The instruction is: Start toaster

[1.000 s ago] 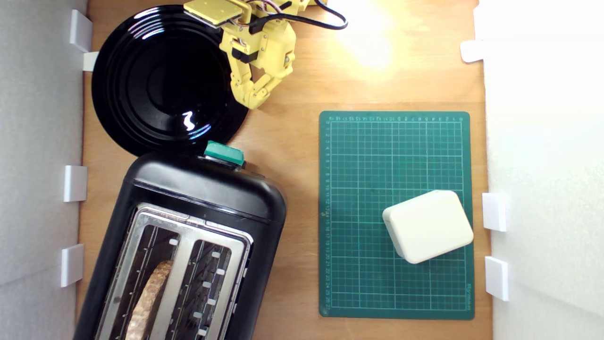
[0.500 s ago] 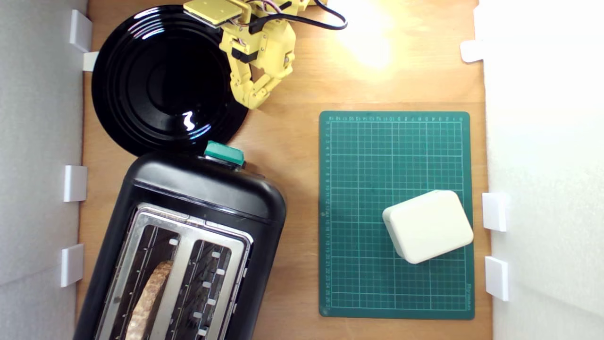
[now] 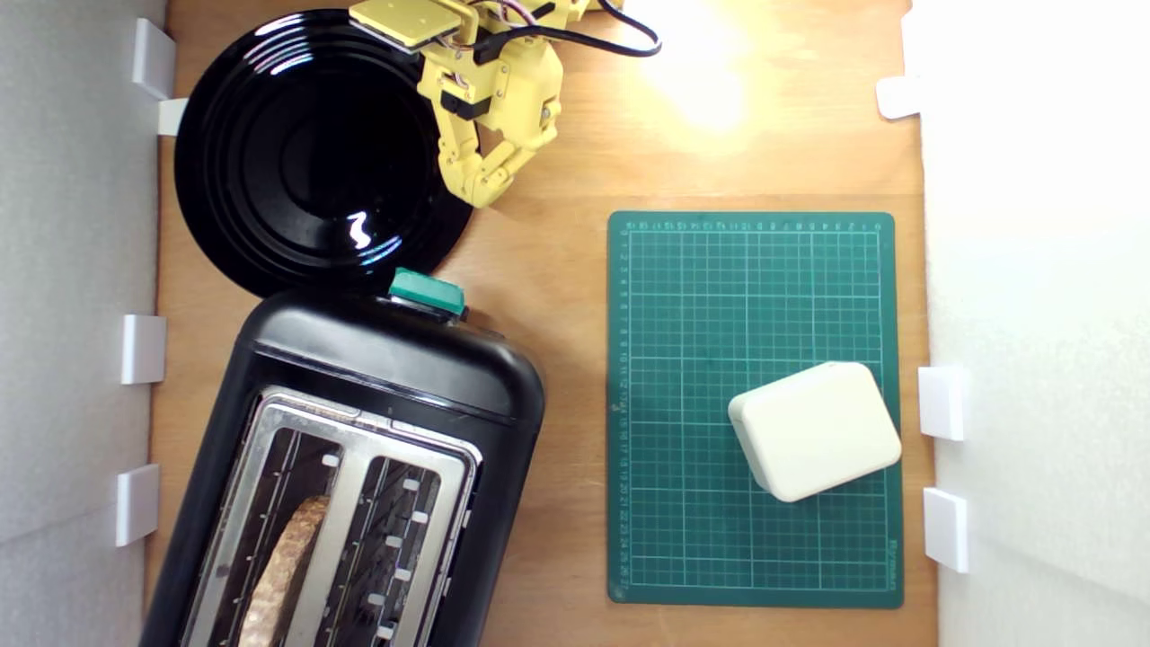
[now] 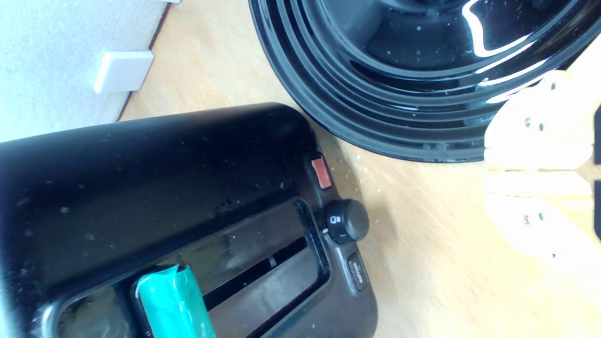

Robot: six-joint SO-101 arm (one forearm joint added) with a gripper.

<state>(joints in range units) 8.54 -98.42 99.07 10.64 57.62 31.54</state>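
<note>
While pincer hovers, toaster untouched

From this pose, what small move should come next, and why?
Probably bring the gripper toward the teal lever tab of the toaster. The closed gripper hovers over the plate's edge, apart from the tab, and bread already sits in a slot.

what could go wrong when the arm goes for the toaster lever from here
The teal lever on the toaster sits right beside the black plate; the tool, shut above the plate's edge, could clip the rim on its way down.

The lever tab is small and looks glossy, so the shut tool may slide off it before it latches.

A knob and buttons sit close by on the same end; a misaimed push could hit those instead.
</note>
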